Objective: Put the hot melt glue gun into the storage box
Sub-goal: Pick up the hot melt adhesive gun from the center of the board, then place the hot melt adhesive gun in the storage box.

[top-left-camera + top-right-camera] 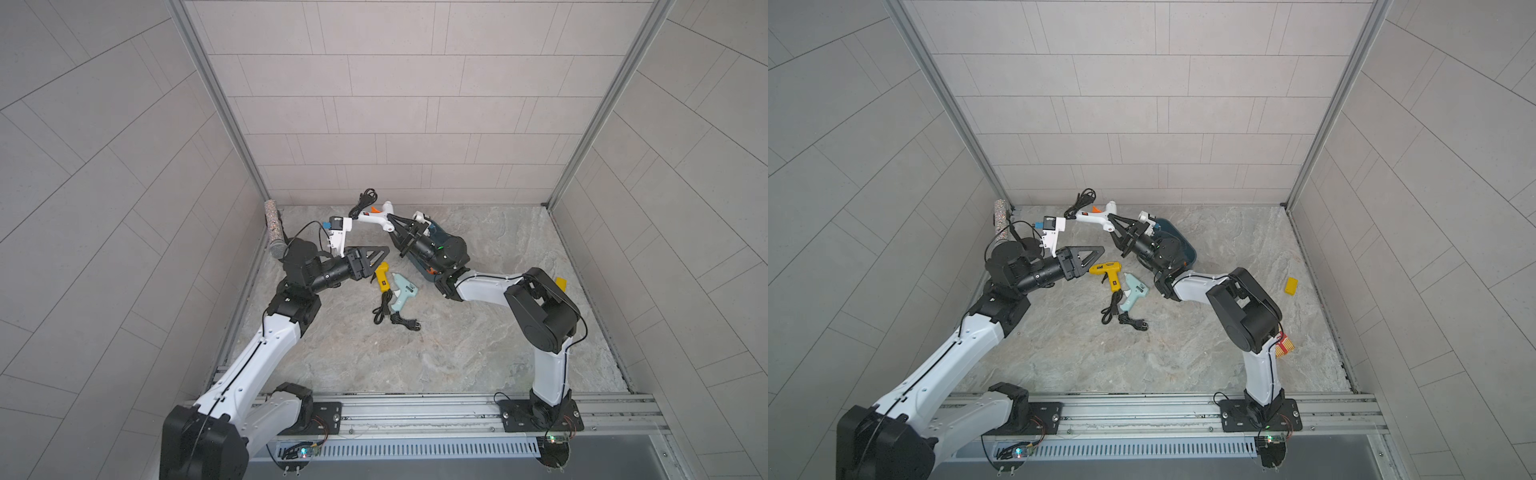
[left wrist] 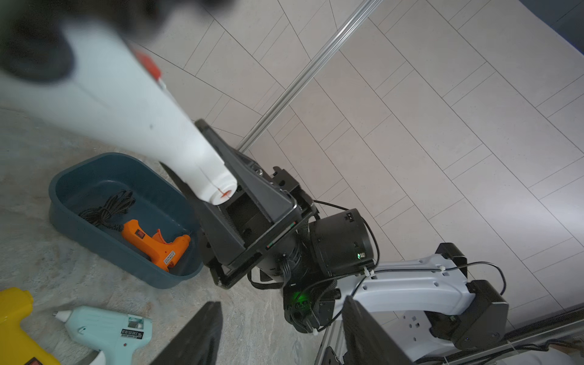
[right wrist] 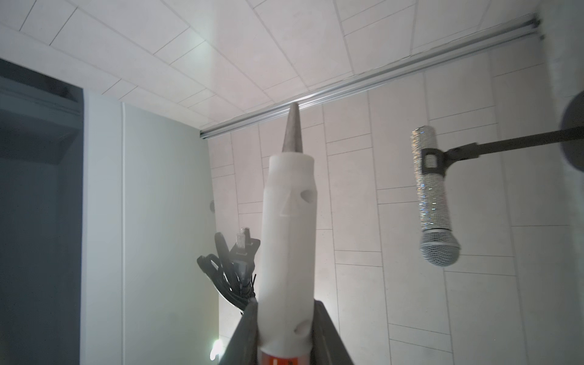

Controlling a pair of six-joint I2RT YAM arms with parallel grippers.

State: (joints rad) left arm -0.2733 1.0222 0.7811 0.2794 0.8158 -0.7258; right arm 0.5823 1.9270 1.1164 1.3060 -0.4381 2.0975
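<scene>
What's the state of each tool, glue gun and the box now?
Left tool: open, empty.
Right tool: shut on white glue gun.
White glue gun: lifted, outside storage box.
Orange glue gun: lying in storage box.
Yellow glue gun: lying on table.
Light-blue glue gun: lying on table.

The grey marbled bench [image 1: 457, 353] carries the teal storage box [image 2: 94, 234] close to its far edge. Near the middle lie a yellow glue gun [image 1: 381, 279] and a pale blue glue gun [image 1: 403, 291], side by side, their bundled black cords [image 1: 399, 320] touching. A small yellow block [image 1: 1291, 286] sits near the right edge, and a striped packet [image 1: 1285, 345] shows partly behind an arm.
</scene>
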